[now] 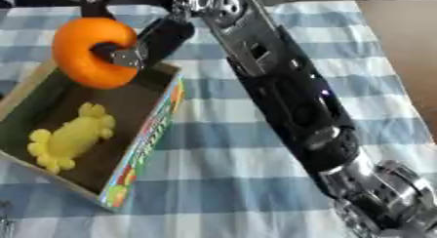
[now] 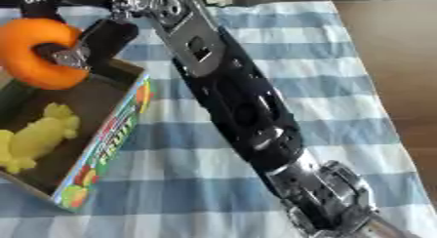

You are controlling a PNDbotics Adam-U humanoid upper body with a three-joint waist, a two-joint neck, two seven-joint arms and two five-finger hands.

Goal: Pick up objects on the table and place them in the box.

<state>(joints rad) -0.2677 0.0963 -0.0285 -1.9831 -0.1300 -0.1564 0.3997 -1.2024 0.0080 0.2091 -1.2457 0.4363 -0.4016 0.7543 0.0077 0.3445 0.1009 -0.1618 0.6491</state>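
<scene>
Orange, one round toy (image 1: 92, 51) hangs at eleven o'clock over the one box (image 1: 145, 134), right hand (image 1: 141, 44) gripping it. One yellow toy (image 1: 72, 137) lies inside the box at nine o'clock.

Your right arm (image 1: 290, 100) is a long black shell with cut-out openings, capped by round silver joints at both ends. A small purple light glows on its side. Your right hand (image 1: 141, 47) is black with silver metal parts.
</scene>
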